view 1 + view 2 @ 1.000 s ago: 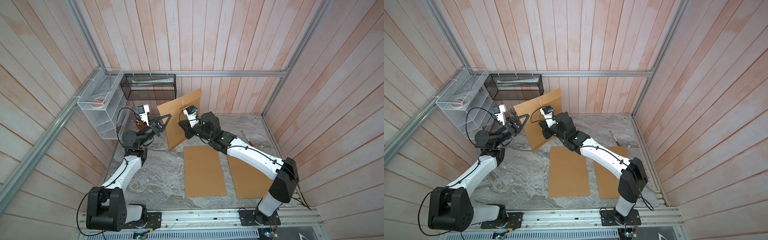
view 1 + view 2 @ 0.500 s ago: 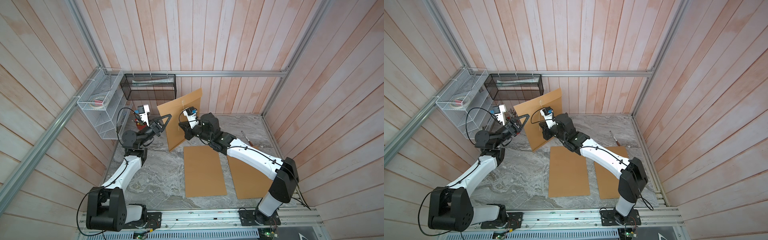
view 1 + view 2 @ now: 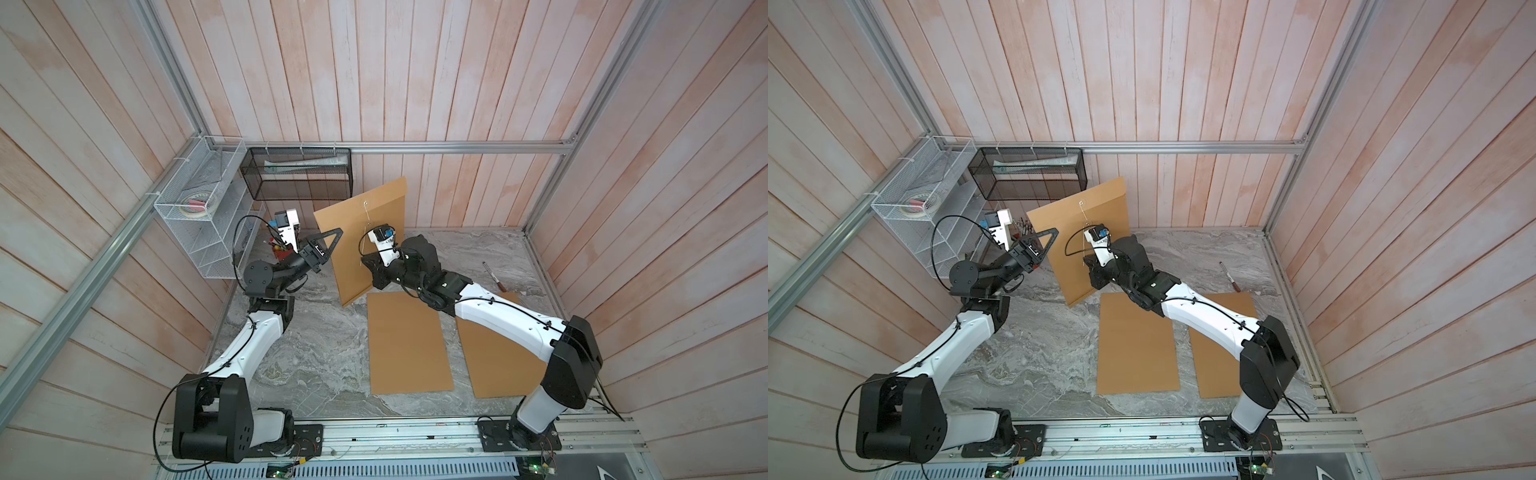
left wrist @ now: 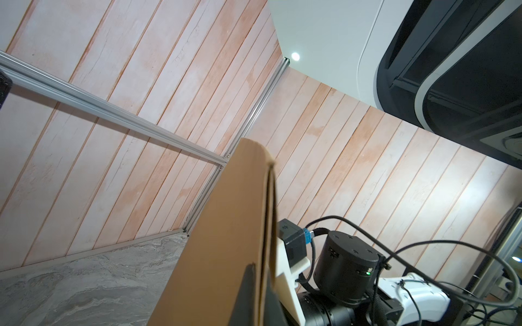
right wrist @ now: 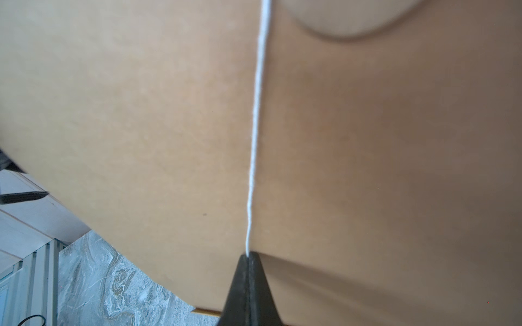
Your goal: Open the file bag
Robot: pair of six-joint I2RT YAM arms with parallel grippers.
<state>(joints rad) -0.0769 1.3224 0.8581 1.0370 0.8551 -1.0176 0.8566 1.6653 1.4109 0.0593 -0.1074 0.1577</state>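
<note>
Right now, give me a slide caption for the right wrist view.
Right hand shut on the white string, drawn straight across the brown file bag.

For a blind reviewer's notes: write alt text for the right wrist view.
The right hand is shut on a white string that runs straight across the brown file bag, which fills most of the frame. A patch of marble table shows beyond the bag's edge.

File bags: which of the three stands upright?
The rear one, clamped by the left gripper, string pinched by the right gripper; the other two bags lie flat.
</note>
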